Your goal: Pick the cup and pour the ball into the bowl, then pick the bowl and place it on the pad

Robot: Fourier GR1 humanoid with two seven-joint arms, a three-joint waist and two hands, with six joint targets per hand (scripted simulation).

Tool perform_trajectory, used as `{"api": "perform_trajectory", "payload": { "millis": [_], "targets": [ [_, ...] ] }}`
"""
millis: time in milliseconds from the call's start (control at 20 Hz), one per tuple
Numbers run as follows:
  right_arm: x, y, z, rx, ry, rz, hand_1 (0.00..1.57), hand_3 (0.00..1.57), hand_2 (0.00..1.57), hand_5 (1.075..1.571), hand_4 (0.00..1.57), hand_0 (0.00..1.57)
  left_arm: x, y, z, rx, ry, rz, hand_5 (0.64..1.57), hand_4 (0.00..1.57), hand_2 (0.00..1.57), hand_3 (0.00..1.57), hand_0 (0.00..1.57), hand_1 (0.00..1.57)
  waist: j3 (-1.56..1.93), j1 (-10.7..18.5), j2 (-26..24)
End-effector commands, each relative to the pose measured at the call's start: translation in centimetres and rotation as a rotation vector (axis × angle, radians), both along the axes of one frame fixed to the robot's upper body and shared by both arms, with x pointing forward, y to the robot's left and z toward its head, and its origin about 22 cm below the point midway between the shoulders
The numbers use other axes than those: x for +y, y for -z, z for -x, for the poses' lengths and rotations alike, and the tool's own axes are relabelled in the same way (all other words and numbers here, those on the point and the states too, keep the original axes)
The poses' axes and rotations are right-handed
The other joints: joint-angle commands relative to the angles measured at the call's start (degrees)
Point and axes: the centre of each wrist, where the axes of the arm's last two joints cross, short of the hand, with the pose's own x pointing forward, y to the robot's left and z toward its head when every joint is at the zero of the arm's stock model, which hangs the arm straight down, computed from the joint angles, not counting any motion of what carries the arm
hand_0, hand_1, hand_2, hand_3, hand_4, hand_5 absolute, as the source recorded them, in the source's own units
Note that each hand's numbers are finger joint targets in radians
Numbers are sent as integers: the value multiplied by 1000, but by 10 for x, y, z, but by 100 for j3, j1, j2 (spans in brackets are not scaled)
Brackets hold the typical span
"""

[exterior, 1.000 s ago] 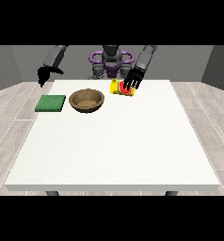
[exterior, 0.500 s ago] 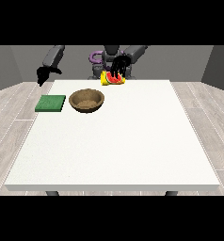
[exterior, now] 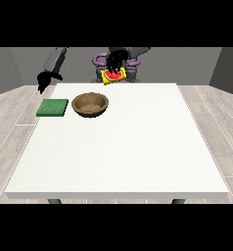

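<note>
At the view's far left, the hand at the view's left [exterior: 43, 80] hangs above the floor just off the table's back corner, carrying nothing; whether its fingers are straight or curled cannot be told from this view. Below and to its right lies the green pad [exterior: 53, 107], flat on the white table [exterior: 123, 152] near the left edge, with nothing on it. Just beside the pad to the right, apart from it, stands the brown bowl [exterior: 90, 104], upright on the table; no ball can be made out inside it. Further right and higher, the hand at the view's right [exterior: 115, 61] has its fingers curled down round the cup [exterior: 113, 75], a yellow thing with red showing on its side, held in the air above the table's back edge and tilted. The cup is up and to the right of the bowl, not yet over it. The ball itself cannot be told apart from the cup's colours. Judging from this, the pick of the cup looks done and the carry toward the bowl is the step in hand; the pour, the grasp of the bowl and setting it on the pad all seem left to do.
</note>
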Motion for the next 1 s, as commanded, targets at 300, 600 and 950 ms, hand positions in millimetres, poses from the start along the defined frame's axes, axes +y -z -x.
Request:
{"api": "perform_trajectory", "payload": {
  "millis": [300,600,950],
  "targets": [
    [6,10,8,-18,-57,-16,0,253,143,1529,415,0,-17,-3,19,-41,30,-189,1545,661,1571,1571,0,0,-5,-217,69],
    [-14,-8,2,-19,-23,-6,0,282,0,1530,416,0,-13,-15,13,-59,104,-393,1533,1151,1571,1571,1340,1340,-4,-59,-96],
    [12,-1,-11,43,-49,-58,0,198,277,1555,737,0,-11,-39,8,-66,98,-281,1560,1046,1571,1571,1053,1053,-6,59,57]
  ]
}}
